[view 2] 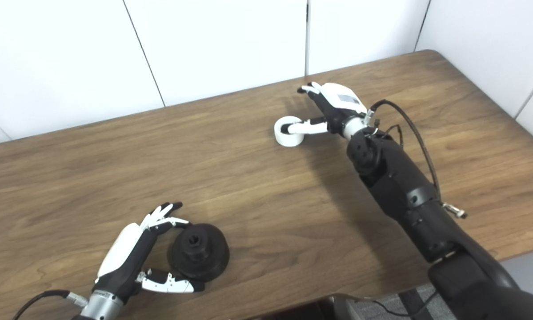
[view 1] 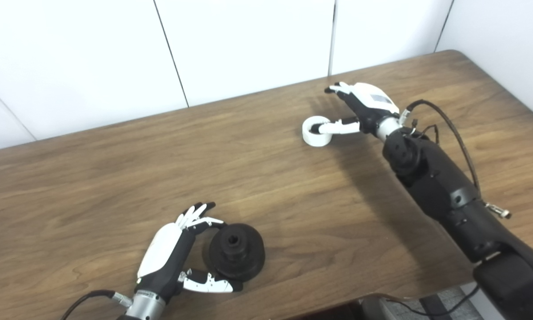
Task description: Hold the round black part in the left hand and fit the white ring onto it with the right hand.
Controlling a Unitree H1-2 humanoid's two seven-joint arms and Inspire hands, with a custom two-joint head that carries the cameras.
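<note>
Parts far apart on the table, each beside its own hand.
Left hand cups the round black part, fingers spread, not clamped; right hand, open, has its thumb across the white ring, far right.

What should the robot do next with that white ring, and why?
Probably close the right hand on the white plastic ring and lift it. The thumb already reaches across the ring, which lies on the wooden table, while the left hand cups the round black part far off.
</note>
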